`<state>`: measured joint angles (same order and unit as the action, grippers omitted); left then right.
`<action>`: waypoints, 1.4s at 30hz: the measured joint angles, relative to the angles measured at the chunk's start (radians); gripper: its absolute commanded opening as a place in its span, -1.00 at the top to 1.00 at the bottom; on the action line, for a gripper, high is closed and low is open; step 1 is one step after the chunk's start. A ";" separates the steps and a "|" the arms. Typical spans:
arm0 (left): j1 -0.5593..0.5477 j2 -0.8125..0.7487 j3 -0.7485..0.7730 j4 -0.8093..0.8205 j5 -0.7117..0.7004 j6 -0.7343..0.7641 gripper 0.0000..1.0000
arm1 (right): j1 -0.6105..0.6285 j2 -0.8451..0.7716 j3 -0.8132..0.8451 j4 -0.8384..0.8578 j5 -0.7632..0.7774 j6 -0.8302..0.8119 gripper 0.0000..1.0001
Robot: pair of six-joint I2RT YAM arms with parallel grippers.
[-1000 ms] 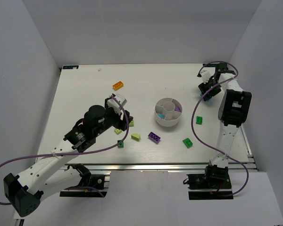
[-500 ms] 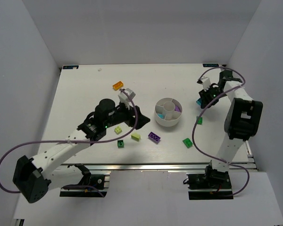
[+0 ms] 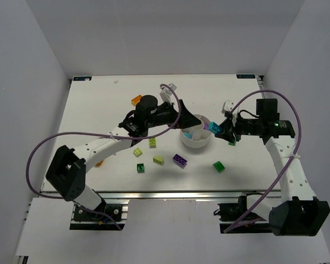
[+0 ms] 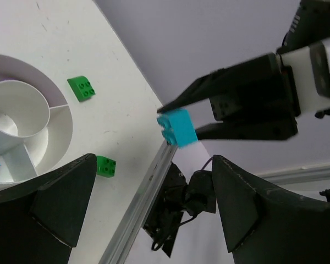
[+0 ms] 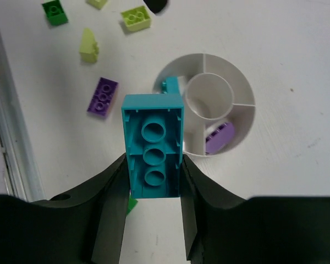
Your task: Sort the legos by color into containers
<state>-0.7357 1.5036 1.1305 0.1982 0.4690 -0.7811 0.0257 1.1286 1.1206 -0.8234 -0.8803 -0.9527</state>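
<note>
The white round dish (image 3: 195,146) stands mid-table, divided into containers around a central cup. My right gripper (image 3: 219,130) is shut on a cyan lego (image 5: 153,146) just off the dish's right rim (image 5: 247,118). My left gripper (image 3: 190,122) hangs open over the dish's left side, nothing between its fingers (image 4: 60,192). From the left wrist the held cyan lego (image 4: 177,127) shows beyond the dish (image 4: 66,126). One wedge holds a purple lego (image 5: 220,137), another a cyan lego (image 5: 170,85).
Loose legos lie in front of the dish: purple (image 3: 180,160), lime (image 3: 158,160), lime (image 3: 153,143), dark green (image 3: 140,168), green (image 3: 218,166). An orange lego (image 3: 136,100) sits behind the left arm. The table's metal front rail (image 3: 170,193) runs along the near edge.
The left arm swung right from the loose legos to the dish and its jaws widened. The right arm came in from the back right corner with the cyan lego.
</note>
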 measured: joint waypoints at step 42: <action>-0.027 0.182 0.211 -0.267 -0.014 0.005 0.97 | 0.322 -0.037 -0.114 0.382 0.314 0.393 -0.31</action>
<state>-0.7628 1.6855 1.3418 -0.0692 0.4549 -0.7757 0.3477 1.0920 1.0065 -0.4412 -0.5663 -0.5602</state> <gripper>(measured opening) 0.396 0.615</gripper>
